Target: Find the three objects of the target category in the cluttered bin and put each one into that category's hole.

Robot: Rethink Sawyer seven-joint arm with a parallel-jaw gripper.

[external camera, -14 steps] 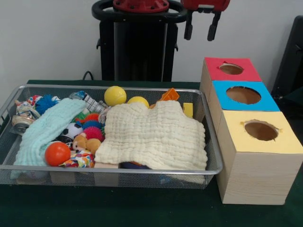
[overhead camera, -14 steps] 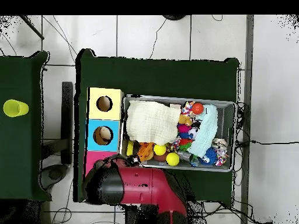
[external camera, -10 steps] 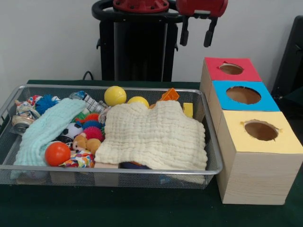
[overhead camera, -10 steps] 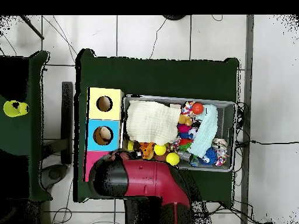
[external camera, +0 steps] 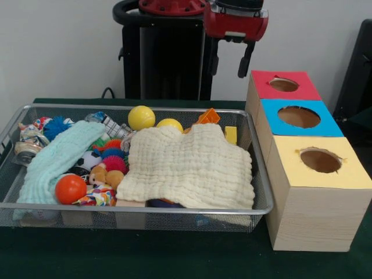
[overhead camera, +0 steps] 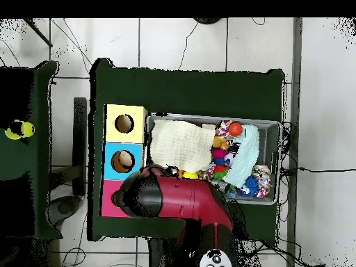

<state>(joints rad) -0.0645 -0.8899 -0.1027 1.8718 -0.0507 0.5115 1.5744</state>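
The wire mesh bin [external camera: 139, 207] fills the left of the table and also shows in the overhead view [overhead camera: 278, 126]. A tan plush animal [external camera: 106, 176] lies near its front left, between a cream cloth [external camera: 192, 165] and a mint cloth [external camera: 58, 160]. The duck and the tiger are hidden. The red box's hole [external camera: 283, 85] is at the far right; in the overhead view only a strip of the red box [overhead camera: 108, 198] shows beside the arm [overhead camera: 174, 201]. My gripper [external camera: 229, 65] is open and empty, high above the bin's back right corner.
The blue box's hole [external camera: 299, 117] and the yellow box's hole [external camera: 320, 160] sit nearer the camera. In the bin are an orange ball [external camera: 70, 189], two yellow balls [external camera: 141, 117], spiky balls [external camera: 113, 157], a can [external camera: 26, 148] and a yellow block [external camera: 231, 135].
In the front view the gripper has moved left and a little lower, from near the red box to above the bin's back right corner. In the overhead view the arm now covers the bin's near edge.
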